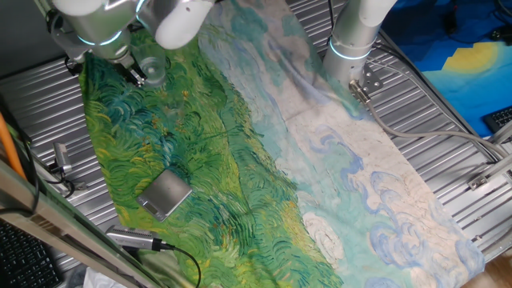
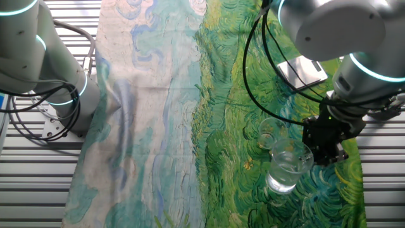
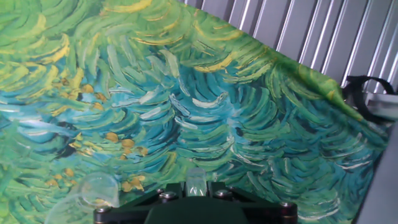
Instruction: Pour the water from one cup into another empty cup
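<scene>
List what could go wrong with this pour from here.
The hand seems to grip the water cup by one edge; it might slip when tilted. The empty cup has a small mouth, so water could miss and soak the cloth. The cups are close; one might knock the other.

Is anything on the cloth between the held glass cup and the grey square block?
Yes. In the other fixed view a second, smaller clear cup stands between the held cup and the grey block; otherwise only painted cloth.
</scene>
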Available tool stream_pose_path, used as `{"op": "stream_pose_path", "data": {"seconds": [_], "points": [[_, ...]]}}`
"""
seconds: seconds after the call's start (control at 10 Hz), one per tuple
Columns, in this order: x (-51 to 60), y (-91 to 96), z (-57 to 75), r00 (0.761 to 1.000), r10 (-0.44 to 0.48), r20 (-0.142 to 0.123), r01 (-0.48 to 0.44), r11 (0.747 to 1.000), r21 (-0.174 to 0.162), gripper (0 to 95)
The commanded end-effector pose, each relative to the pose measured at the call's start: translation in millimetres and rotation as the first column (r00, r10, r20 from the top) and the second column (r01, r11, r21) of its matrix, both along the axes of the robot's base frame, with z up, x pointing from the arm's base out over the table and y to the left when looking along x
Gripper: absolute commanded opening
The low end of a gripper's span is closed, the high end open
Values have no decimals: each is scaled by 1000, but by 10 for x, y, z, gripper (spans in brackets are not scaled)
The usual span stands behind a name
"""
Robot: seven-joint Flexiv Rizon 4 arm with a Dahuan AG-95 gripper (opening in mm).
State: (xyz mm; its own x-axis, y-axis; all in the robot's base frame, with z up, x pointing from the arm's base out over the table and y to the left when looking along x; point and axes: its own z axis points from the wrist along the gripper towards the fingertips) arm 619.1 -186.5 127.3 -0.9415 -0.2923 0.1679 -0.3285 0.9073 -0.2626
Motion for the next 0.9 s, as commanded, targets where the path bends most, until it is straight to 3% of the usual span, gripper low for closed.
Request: {"op": "stream_pose_path", "data": {"seconds": [0.1,0.9], "points": [[-3,-4,5,1000,5,1,-5,1000,-5,0],[17,52,-24,1000,24,-1,-24,999,-31,0]]}}
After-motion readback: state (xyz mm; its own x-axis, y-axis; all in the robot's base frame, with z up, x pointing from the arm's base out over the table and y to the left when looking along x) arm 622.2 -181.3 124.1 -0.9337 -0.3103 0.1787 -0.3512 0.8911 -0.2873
